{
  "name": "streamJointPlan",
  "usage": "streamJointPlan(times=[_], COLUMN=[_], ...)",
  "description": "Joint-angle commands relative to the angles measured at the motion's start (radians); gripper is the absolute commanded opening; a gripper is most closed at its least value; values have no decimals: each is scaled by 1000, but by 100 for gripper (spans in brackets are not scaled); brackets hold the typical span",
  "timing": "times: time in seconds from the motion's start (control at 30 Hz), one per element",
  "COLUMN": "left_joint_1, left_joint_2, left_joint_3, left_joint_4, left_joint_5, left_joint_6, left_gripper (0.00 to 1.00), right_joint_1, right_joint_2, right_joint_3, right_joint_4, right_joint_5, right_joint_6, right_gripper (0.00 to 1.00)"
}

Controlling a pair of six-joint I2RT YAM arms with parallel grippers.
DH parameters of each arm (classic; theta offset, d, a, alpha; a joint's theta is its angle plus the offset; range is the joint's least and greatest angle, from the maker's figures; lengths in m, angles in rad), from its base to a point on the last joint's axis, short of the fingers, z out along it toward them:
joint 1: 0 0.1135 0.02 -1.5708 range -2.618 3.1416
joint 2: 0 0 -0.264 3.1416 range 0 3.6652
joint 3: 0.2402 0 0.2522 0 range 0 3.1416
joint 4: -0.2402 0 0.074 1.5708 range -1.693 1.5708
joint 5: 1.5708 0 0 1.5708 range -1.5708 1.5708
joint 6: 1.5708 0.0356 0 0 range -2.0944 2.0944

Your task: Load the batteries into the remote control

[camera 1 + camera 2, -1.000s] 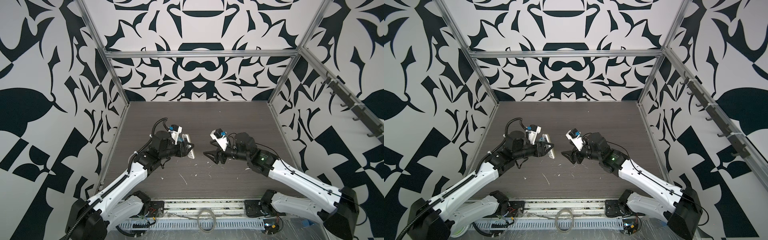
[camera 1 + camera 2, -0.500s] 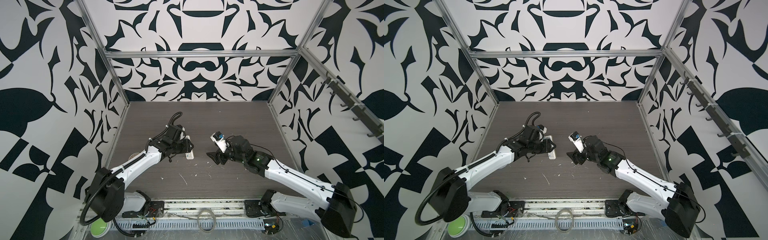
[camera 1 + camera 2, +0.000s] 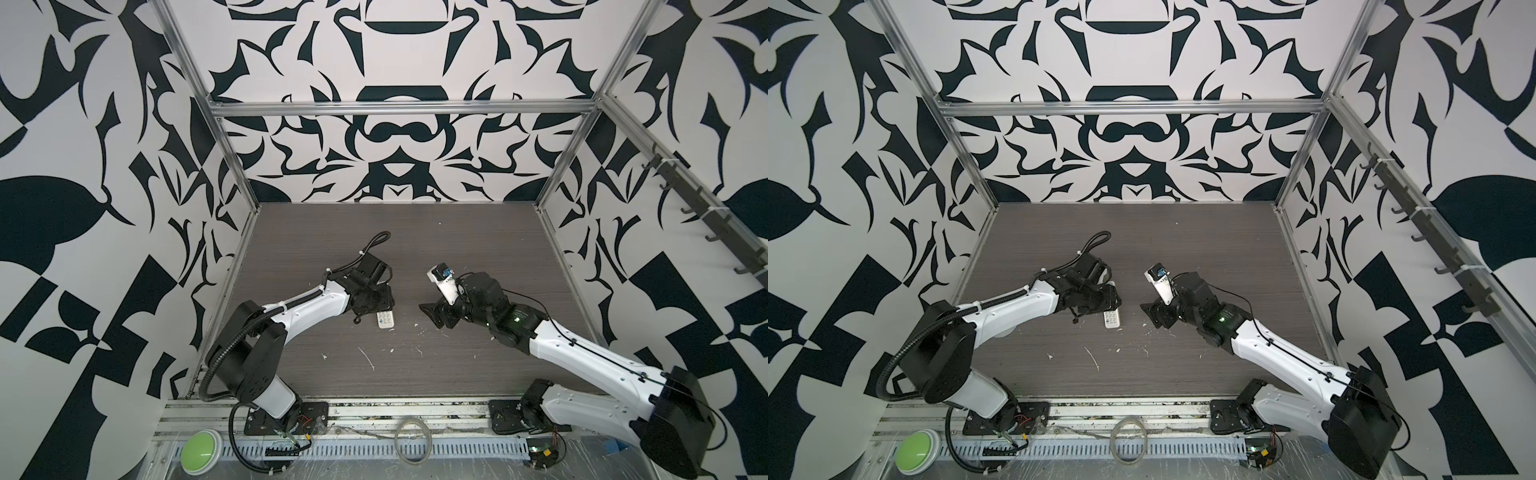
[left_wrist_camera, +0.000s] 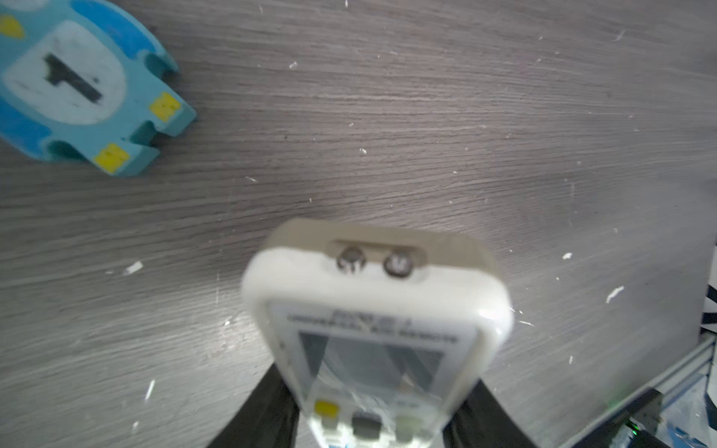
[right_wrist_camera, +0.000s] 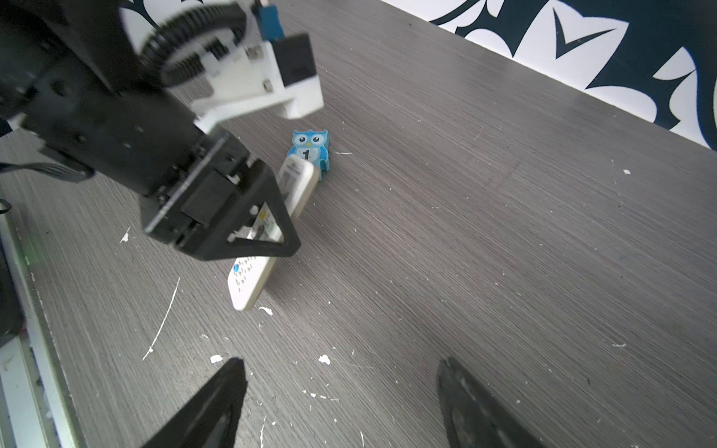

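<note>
The left gripper (image 5: 267,232) pinches the remote control (image 5: 252,283), buttons up, its tip perhaps touching the table (image 5: 465,232), while at its three o'clock in a top view the right gripper (image 3: 434,316) stands spread, empty.

A: How is the left arm (image 3: 307,305) posed?
B: Stretched forward and inward, wrist tipped down, the left gripper (image 5: 271,232) clamped on the remote control (image 5: 248,285), a finger on each long edge.
A: And the right arm (image 3: 582,351)?
B: Reaching in from the opposite side, held low, the right gripper (image 5: 339,366) facing the left one, well apart from it, jaws spread wide with nothing between them.
</note>
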Motion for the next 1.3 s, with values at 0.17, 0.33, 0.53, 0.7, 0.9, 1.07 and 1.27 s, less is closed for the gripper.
streamJointPlan(times=[0.17, 0.33, 0.53, 0.7, 0.9, 1.07, 1.27], left_joint_1=[-42, -59, -64, -64, -65, -65, -67], left_joint_2=[128, 191, 232, 252, 282, 299, 314], left_joint_3=[126, 173, 197, 205, 214, 214, 211], left_joint_4=[-127, -165, -161, -156, -144, -137, -132], left_joint_5=[-74, -104, -118, -134, -147, -150, -163], left_joint_6=[-21, -20, -43, -59, -80, -97, -114], left_gripper=[6, 6, 7, 8, 11, 13, 17], right_joint_1=[-7, -10, -13, -16, -16, -16, -16], right_joint_2=[-40, -60, -59, -68, -71, -72, -74], right_joint_3=[-14, -29, -31, -39, -42, -45, -45], right_joint_4=[39, 51, 53, 60, 60, 62, 62], right_joint_5=[8, 17, 17, 18, 18, 18, 19], right_joint_6=[5, 7, 8, 10, 9, 12, 12], right_gripper=[82, 82, 82, 82, 82, 82, 82])
